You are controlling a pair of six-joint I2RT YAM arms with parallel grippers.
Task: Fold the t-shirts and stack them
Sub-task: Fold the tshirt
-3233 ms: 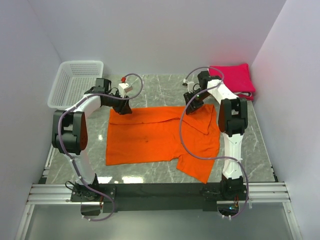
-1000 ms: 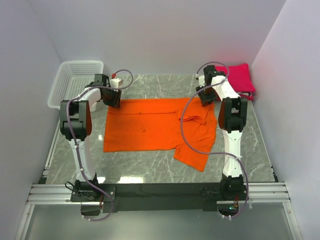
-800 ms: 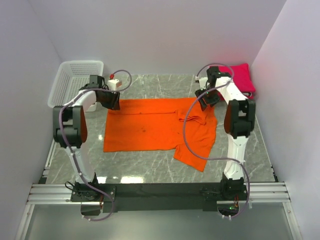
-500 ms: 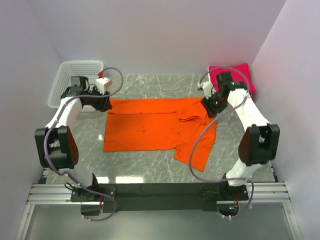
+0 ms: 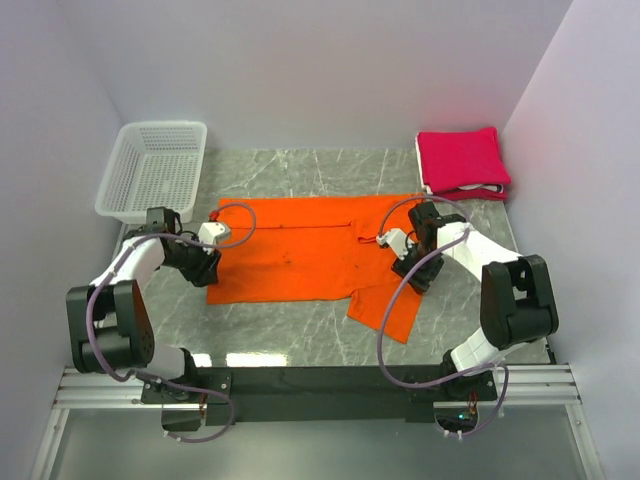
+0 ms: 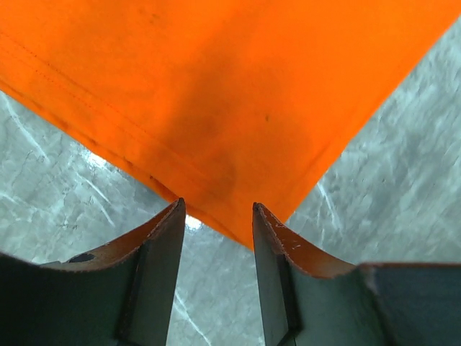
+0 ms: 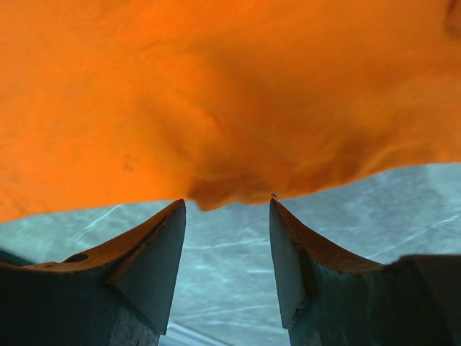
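Top external view: my two hands sit low on the grey marble desk, one at each side of the spread orange t-shirt.

From the left: a white mesh basket stands at the far left corner. Nearer, my left hand rests at the shirt's left edge. In the left wrist view its fingers stand apart with bare desk between them, the hem just ahead, nothing gripped. The shirt lies flat mid-desk, one flap trailing toward the near edge. My right hand is at the shirt's right side, likewise parted and empty, with the cloth's rumpled edge at its tips. The folded crimson-pink t-shirts lie stacked at the far right corner.
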